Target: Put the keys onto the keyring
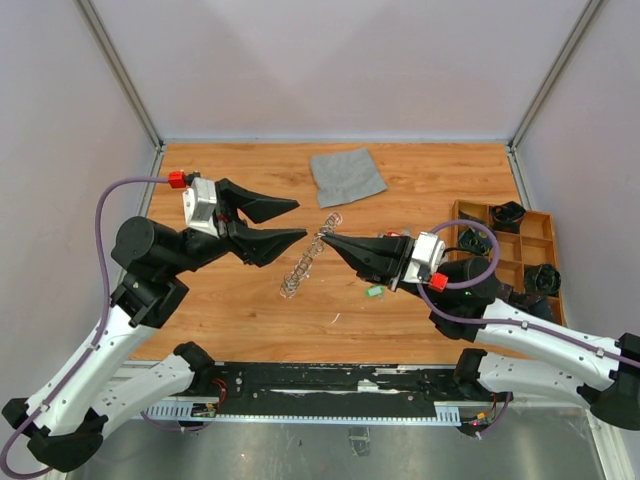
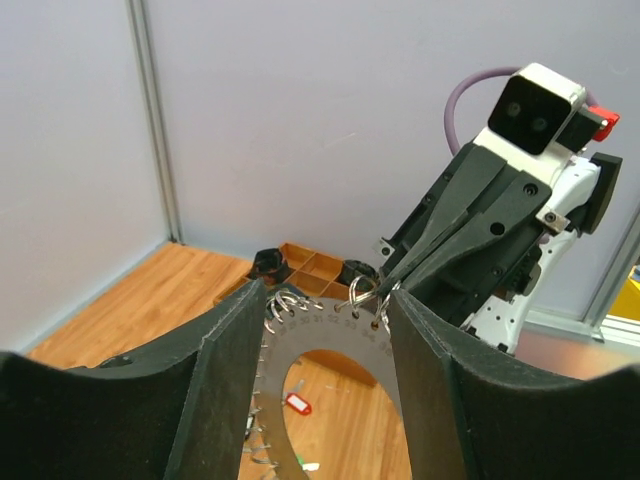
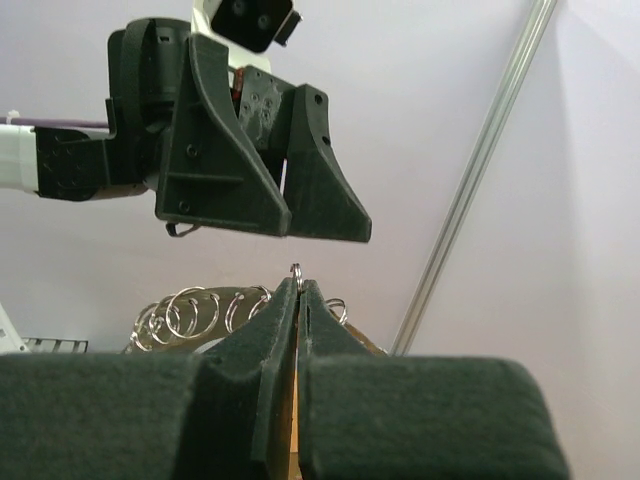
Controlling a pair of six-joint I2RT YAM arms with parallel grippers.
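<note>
A warm wooden tabletop (image 1: 230, 310) sits inside a booth with pale lilac walls and aluminium corner posts. At the near edge, two white and black robot arms rise from a black mounting rail and reach towards each other over the middle of the table.

The left gripper (image 1: 301, 219) comes in from the left with its two black fingers spread apart. In its wrist view the fingers frame the keyring (image 1: 305, 262), and in the right wrist view bare wall shows between them, so they clasp nothing.

The right gripper (image 1: 326, 240) comes in from the right with its fingers pressed tightly together. They pinch one small split ring (image 3: 297, 269) on the rim of the keyring.

The keyring is a large flat silvery ring with a wide central hole and a fringe of small wire loops. It stands tilted on edge between the two grippers, its upper rim at the right fingertips.

A green-tagged key (image 1: 376, 291) lies on the table just beside the right gripper's body. A red-tagged key (image 2: 297, 403) lies on the wood and shows through the keyring's hole in the left wrist view.

Further back on the right, a wooden tray (image 1: 528, 224) is divided into compartments. Three of them each hold a chunky black part (image 1: 510, 212), and at least one compartment shows bare wood.

Near the far edge, a grey square cloth (image 1: 347, 175) lies flat, well apart from everything else.
</note>
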